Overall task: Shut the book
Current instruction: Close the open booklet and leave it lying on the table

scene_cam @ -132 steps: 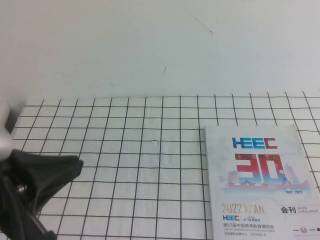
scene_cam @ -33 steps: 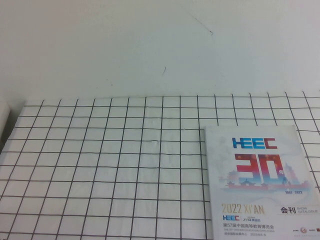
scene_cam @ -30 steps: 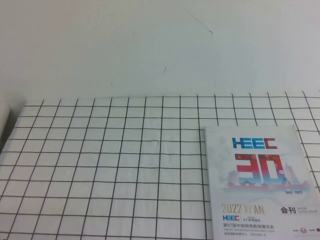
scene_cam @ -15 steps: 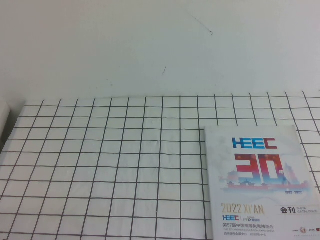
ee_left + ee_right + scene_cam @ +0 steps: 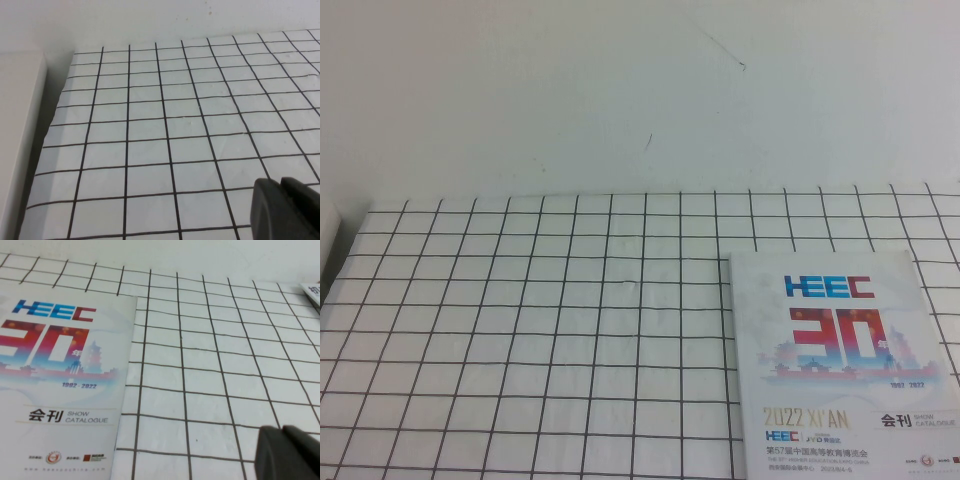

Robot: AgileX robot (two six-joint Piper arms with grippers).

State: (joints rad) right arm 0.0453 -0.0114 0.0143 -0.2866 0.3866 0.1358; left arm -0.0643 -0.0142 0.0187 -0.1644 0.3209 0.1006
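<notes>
White book (image 5: 840, 365) lies closed near right tool (image 5: 282, 434), far from left tool (image 5: 280, 186).

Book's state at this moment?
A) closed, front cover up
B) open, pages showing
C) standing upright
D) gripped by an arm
A: the book lies closed, cover up, on the grid cloth; the left gripper is over bare cloth, the right gripper beside the book, neither touching it.
</notes>
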